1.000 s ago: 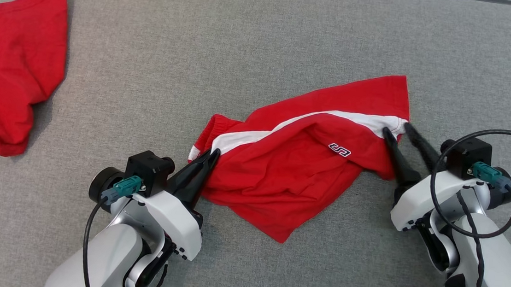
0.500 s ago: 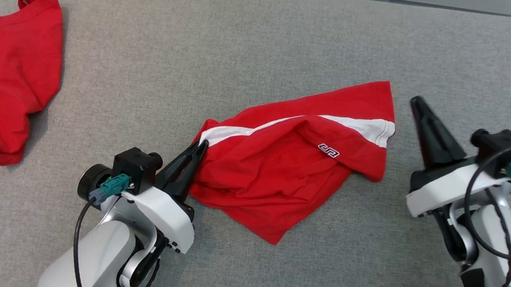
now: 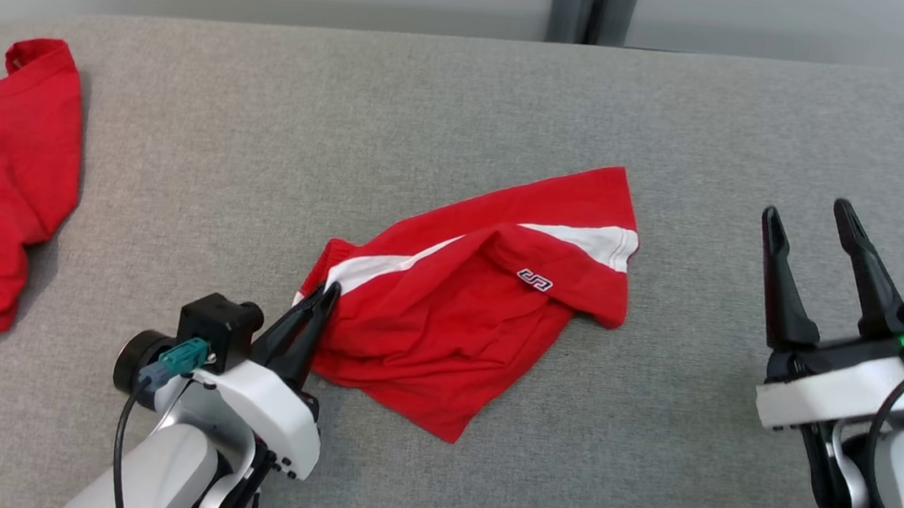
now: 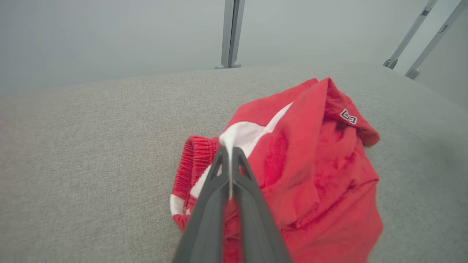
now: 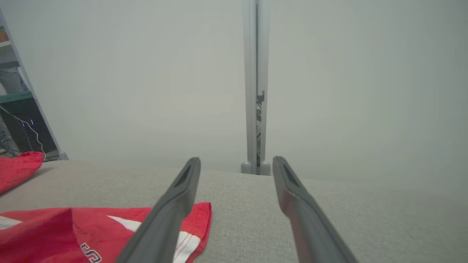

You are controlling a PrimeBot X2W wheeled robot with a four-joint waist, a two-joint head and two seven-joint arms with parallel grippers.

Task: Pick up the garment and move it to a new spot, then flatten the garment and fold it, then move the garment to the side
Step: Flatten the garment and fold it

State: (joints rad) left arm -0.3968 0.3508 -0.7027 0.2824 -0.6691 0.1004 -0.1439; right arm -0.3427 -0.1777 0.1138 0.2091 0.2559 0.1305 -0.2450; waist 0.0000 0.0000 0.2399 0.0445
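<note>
Flattening and folding remain: the garment [image 3: 446,319] lies crumpled, its 8 o'clock edge pinched in the left tool [image 3: 329,291], the right tool [image 3: 806,210] spread empty.

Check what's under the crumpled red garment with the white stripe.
Grey fabric table surface shows all round the garment; beneath its folds nothing can be seen. Left gripper pinches its left end.
</note>
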